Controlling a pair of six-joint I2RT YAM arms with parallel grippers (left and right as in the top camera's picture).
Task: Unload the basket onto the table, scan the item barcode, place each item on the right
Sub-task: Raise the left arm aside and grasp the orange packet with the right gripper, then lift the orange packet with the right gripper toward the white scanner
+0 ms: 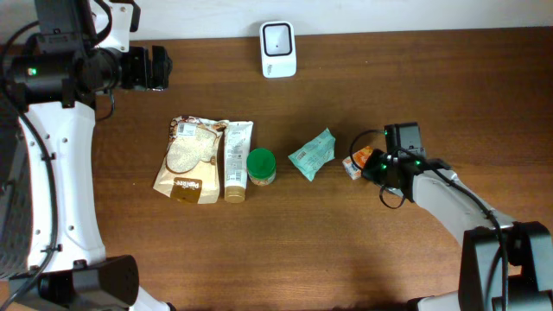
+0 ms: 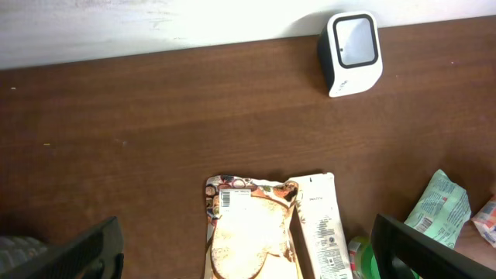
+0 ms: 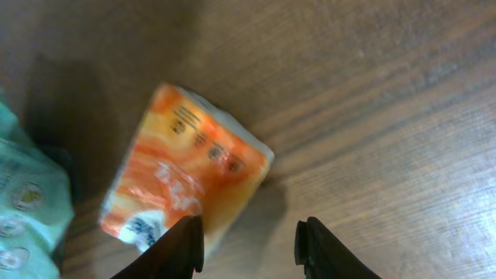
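The white barcode scanner (image 1: 278, 49) stands at the table's far edge and also shows in the left wrist view (image 2: 351, 53). A small orange packet (image 1: 352, 164) lies flat on the wood at the right. My right gripper (image 1: 367, 162) is low over the packet's right end. In the right wrist view the orange packet (image 3: 186, 178) lies up and left of the right gripper (image 3: 248, 236). Its jaws stand partly apart with only bare wood between them, and the left finger overlaps the packet's lower edge. My left gripper (image 2: 248, 252) hangs wide open, high up, beyond and to the left of the bread bag (image 2: 248, 232).
A row of goods lies mid-table: bread bag (image 1: 190, 160), white tube (image 1: 236, 160), green-lidded jar (image 1: 261, 166) and teal packet (image 1: 312, 154). The teal packet (image 3: 23, 201) sits just left of the orange one. The left gripper (image 1: 160, 67) is at the far left.
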